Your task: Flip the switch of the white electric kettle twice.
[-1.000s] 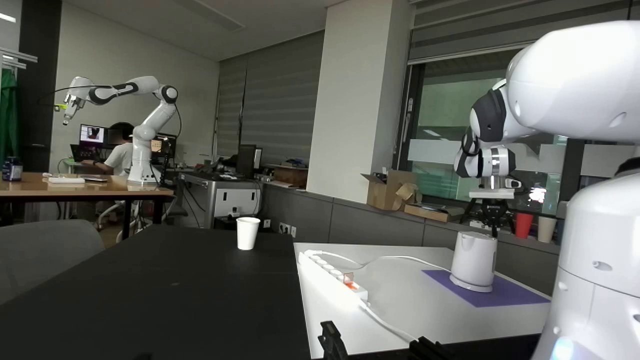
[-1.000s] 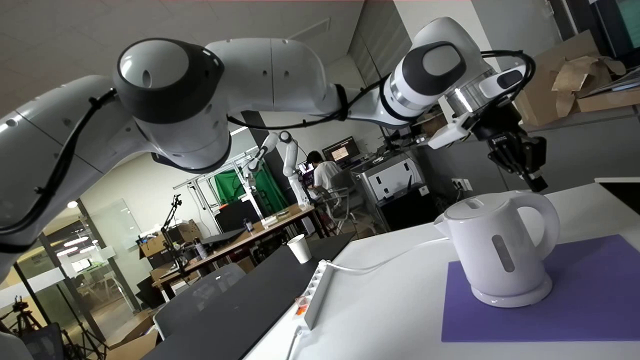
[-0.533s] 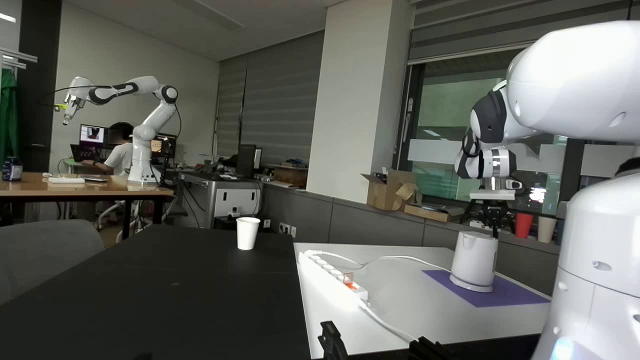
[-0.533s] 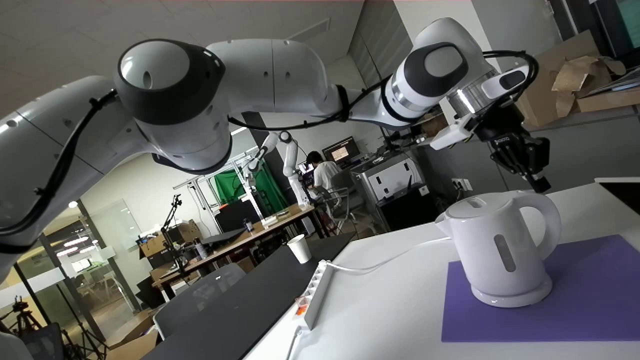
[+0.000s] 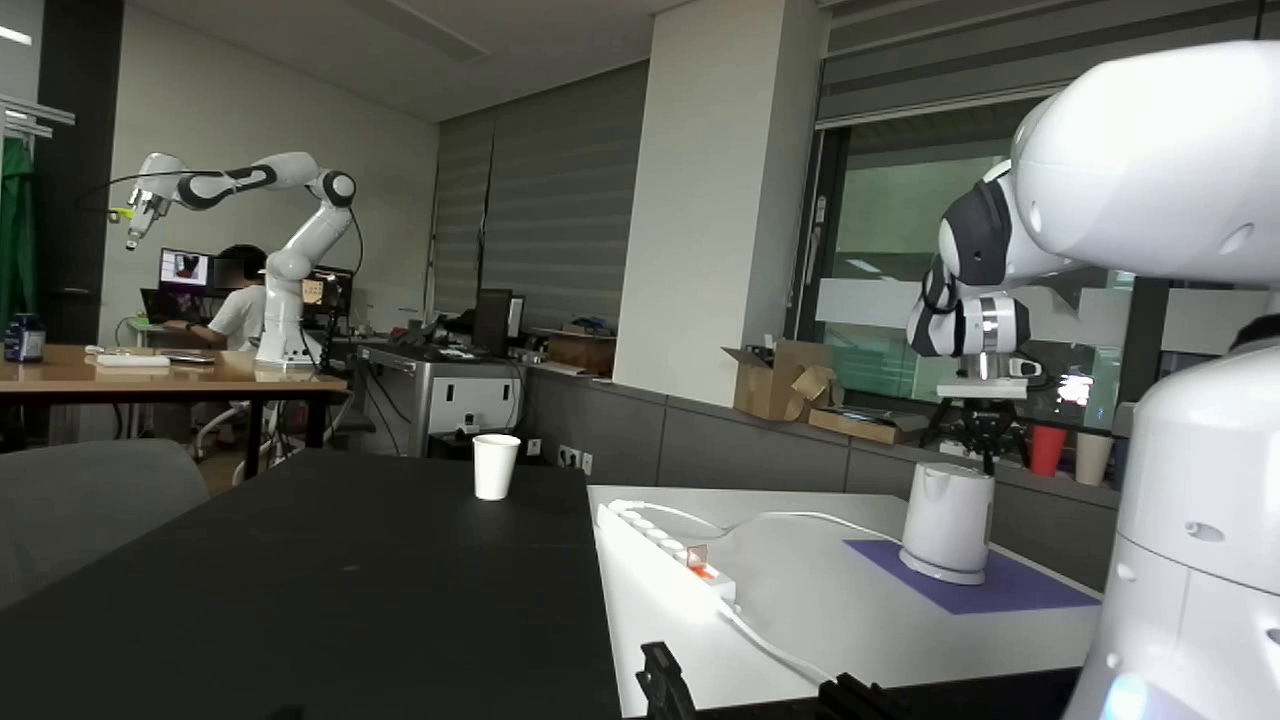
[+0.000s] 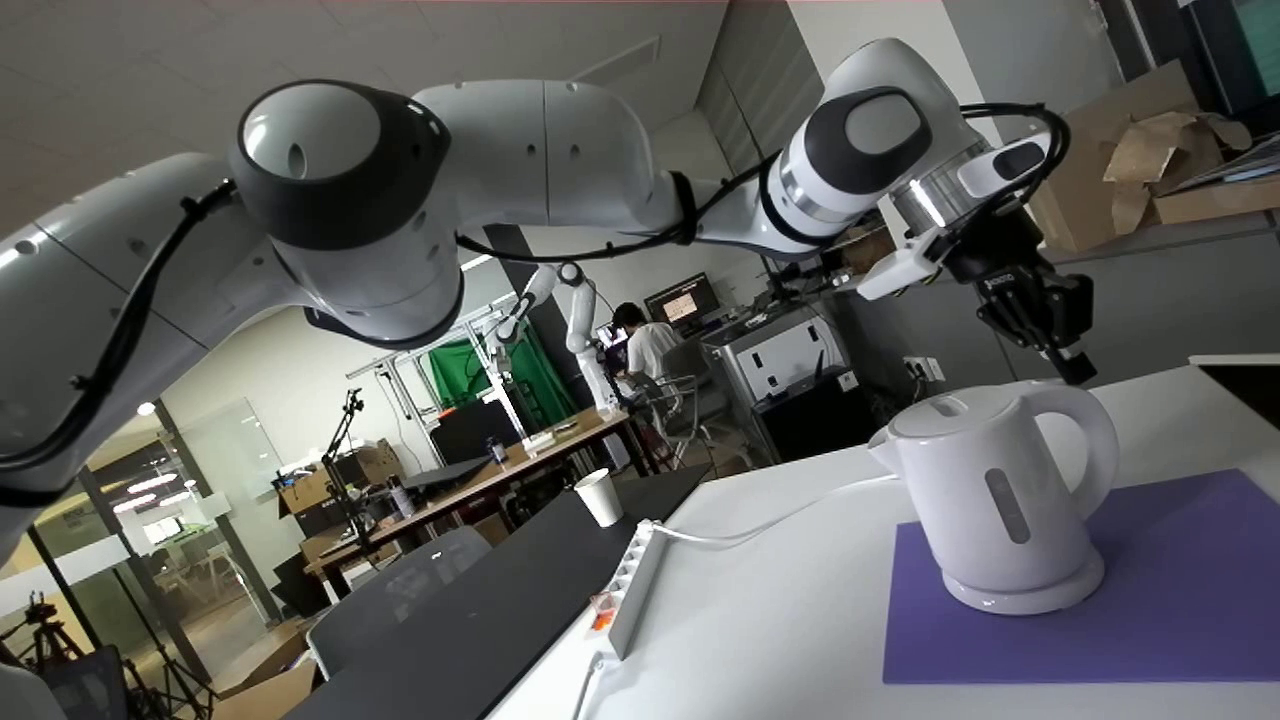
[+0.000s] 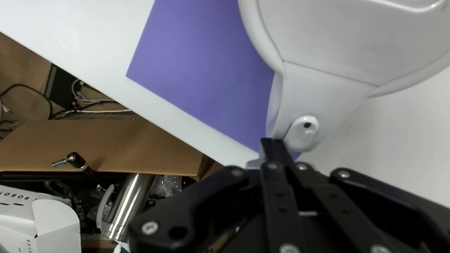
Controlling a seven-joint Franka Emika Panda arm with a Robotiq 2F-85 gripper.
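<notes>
The white electric kettle [image 5: 945, 520] stands upright on a purple sheet in both exterior views [image 6: 960, 500]. Its lid and handle top [image 7: 320, 84] show in the wrist view. An oval white switch [image 7: 303, 130] with a dark red dot sits on top of the handle. My gripper [image 7: 272, 140] is shut, its fingertips together and holding nothing. The tips lie against or just over the switch's lower left edge in the wrist view; whether they touch it I cannot tell. In both exterior views the gripper [image 6: 1078, 368] points down at the handle top [image 5: 988, 468].
The purple sheet [image 6: 1090, 640] lies on the white table [image 6: 760, 620]. A white cable runs from the kettle to a power strip [image 6: 632, 590]. A white paper cup [image 5: 495, 466] stands on the black table. Beyond the table edge are cardboard boxes [image 7: 116, 140].
In an exterior view the gripper has shifted slightly right and then slightly back left. The kettle appears to have shifted or rocked a little with it. The gripper has stayed shut.
</notes>
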